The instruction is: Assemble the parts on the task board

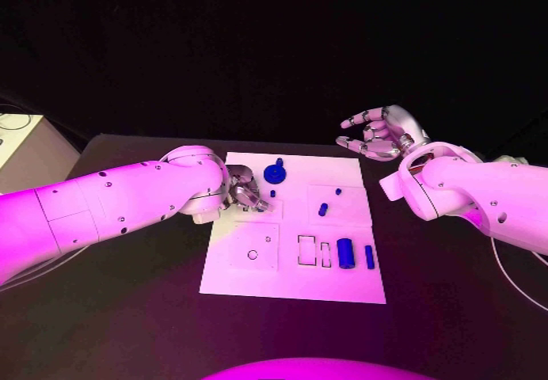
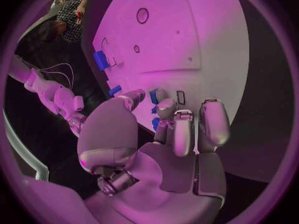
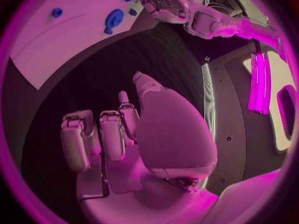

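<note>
Left hand (image 1: 245, 194) over task board (image 1: 292, 285), no legible writing

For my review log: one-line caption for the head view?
Left hand over the task board beside blue parts; right hand open above table.

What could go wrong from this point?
The left hand hovers over the task board with a small blue part at its fingertips; that part could slip or be knocked. Nearby, the round blue part could get bumped. The right hand hovers off the board.
</note>
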